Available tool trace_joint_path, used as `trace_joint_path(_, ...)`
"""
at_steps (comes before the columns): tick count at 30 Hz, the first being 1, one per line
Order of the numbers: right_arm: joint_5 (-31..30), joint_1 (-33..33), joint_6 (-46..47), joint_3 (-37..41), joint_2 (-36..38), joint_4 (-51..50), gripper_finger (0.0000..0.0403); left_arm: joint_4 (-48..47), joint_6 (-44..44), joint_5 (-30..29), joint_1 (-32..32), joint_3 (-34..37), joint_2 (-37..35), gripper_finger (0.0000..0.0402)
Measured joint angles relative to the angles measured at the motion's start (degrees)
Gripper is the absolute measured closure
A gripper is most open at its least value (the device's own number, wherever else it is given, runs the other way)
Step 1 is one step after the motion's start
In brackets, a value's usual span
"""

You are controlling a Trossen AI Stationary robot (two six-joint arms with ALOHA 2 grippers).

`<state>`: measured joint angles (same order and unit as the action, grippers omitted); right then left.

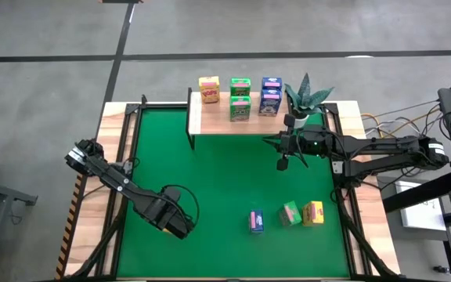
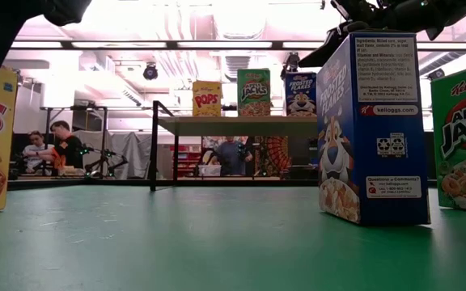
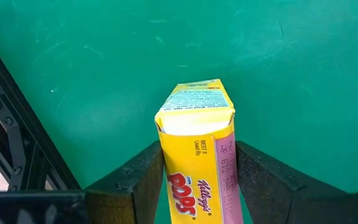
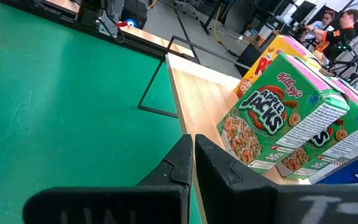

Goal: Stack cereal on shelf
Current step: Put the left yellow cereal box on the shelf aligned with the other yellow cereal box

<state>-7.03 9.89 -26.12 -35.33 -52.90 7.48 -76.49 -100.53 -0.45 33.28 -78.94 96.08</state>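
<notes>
Cereal box, yellow "POPS" (image 3: 197, 162), clamped in left jaws (image 3: 194, 186); right jaws (image 4: 192, 163) closed, empty, beside "Apple Jacks" box (image 4: 272, 121).

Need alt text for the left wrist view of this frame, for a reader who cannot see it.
The left gripper holds a small yellow cardboard Pops cereal box between its two dark fingers, its end panel facing the camera. Green table mat fills the background, with black metal frame bars along one edge.
</notes>
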Motion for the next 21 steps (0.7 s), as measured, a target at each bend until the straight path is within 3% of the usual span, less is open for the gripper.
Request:
trace_joint_path(5, 0.00, 0.00, -0.01, 0.00, 0.00, 0.01, 0.0394, 0.00, 2.35, 0.13, 0.00, -1.26, -0.07, 0.0230)
trace_joint_path(11, 0.00, 0.00, -0.01, 0.00, 0.00, -0.01, 0.0394, -0.64, 14.88, -3.24, -0.76, -7.72, 0.19, 0.0237)
trace_joint_path(14, 0.00, 0.00, 0.03, 0.00, 0.00, -0.01, 0.0394, -0.55, 24.92, -5.76, -2.88, -11.43, 1.01, 0.0238)
trace_joint_path(21, 0.00, 0.00, 0.19, 0.00, 0.00, -0.01, 0.0394, -1.82, 58.34, -9.34, -10.83, -20.70, 4.48, 0.0238)
